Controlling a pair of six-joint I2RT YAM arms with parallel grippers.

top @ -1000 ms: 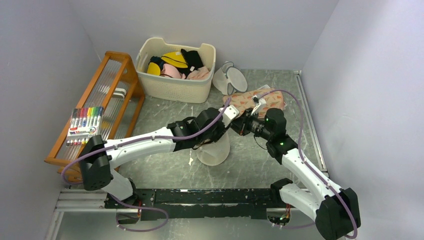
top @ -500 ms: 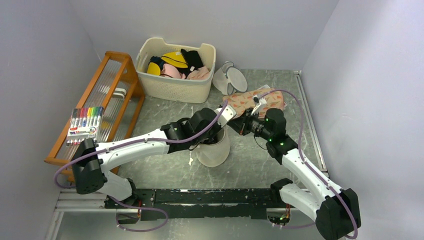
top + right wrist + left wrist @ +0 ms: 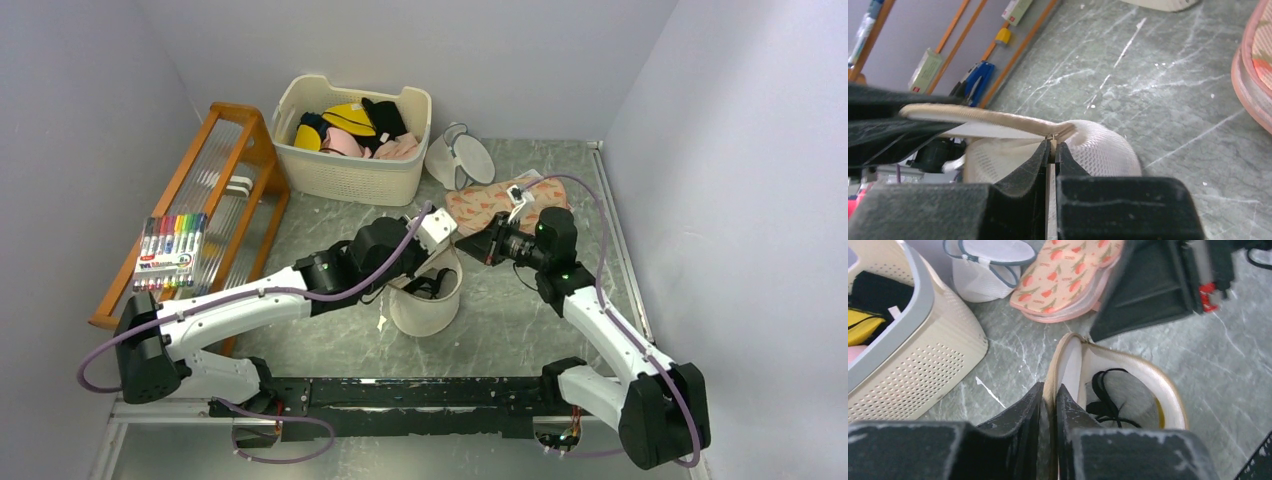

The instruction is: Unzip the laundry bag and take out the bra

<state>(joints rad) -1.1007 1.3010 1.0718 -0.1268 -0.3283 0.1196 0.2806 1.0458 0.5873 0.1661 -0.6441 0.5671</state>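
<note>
The laundry bag (image 3: 425,310) stands on the table between both arms with its lid raised. Black bra (image 3: 425,286) straps show inside it. In the left wrist view my left gripper (image 3: 1049,396) is shut on the bag's cream zip rim (image 3: 1063,355), beside the opening where the bra (image 3: 1105,402) lies. In the right wrist view my right gripper (image 3: 1052,148) is shut on the cream zip pull at the rim, in front of the bag's white mesh wall (image 3: 1098,150). In the top view the left gripper (image 3: 440,252) and right gripper (image 3: 470,252) meet at the bag's far edge.
A cream basket (image 3: 350,180) of clothes stands at the back. A plain mesh bag (image 3: 455,160) and a pink pouch (image 3: 500,205) lie behind the right gripper. A wooden rack (image 3: 225,170) with a marker pack (image 3: 170,250) stands on the left.
My left arm has drawn back to the left with the rim in its grip, and the lid has lifted. The bag's opening and the black bra now show. My right gripper has barely moved.
</note>
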